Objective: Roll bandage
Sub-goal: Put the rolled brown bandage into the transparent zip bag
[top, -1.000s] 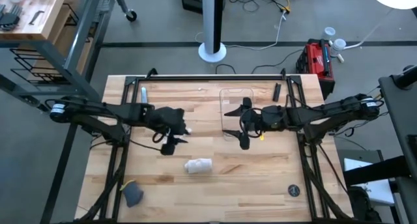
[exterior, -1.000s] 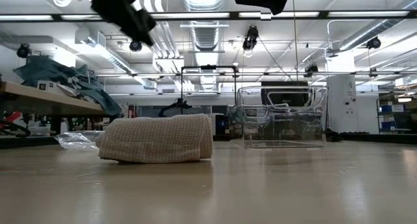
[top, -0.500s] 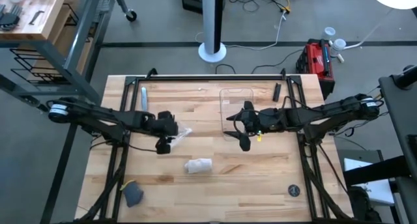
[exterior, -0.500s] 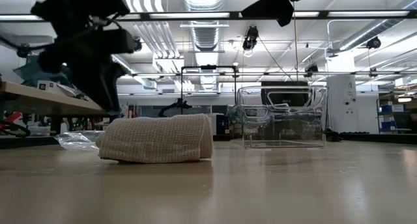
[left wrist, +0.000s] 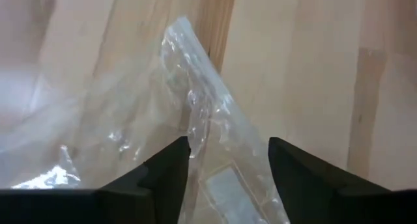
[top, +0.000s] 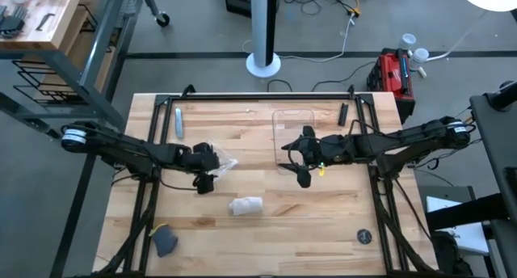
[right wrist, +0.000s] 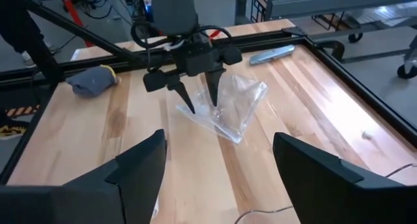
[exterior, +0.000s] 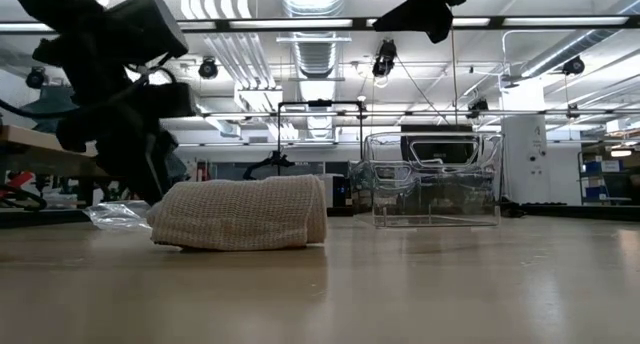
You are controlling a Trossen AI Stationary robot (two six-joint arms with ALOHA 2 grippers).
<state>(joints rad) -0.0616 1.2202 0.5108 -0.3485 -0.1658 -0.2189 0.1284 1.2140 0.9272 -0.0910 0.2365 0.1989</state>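
The bandage (top: 245, 205) lies on the wooden table (top: 323, 221) as a short, loosely rolled whitish cylinder, near the front half of the surface and clear of both arms; in the low view the bandage (exterior: 240, 213) rests on its side with its woven texture visible. The left gripper (top: 207, 181) is positioned low over the table, just behind and to the left of the roll, with its fingers spread apart above the wrinkled clear plastic wrapper (top: 222, 165). In the left wrist view the wrapper (left wrist: 195, 133) lies flat on the wood between the two dark fingers (left wrist: 166, 178), which hold nothing. The right wrist view shows the left gripper (right wrist: 199, 87) from the far side, fingertips pointing down at the wrapper (right wrist: 231, 107). The right gripper (top: 300, 174) hangs above the table near the front edge of the clear rectangular tray (top: 292, 116), fingers parted and empty. A grey cloth (top: 166, 242) lies at the front left corner.
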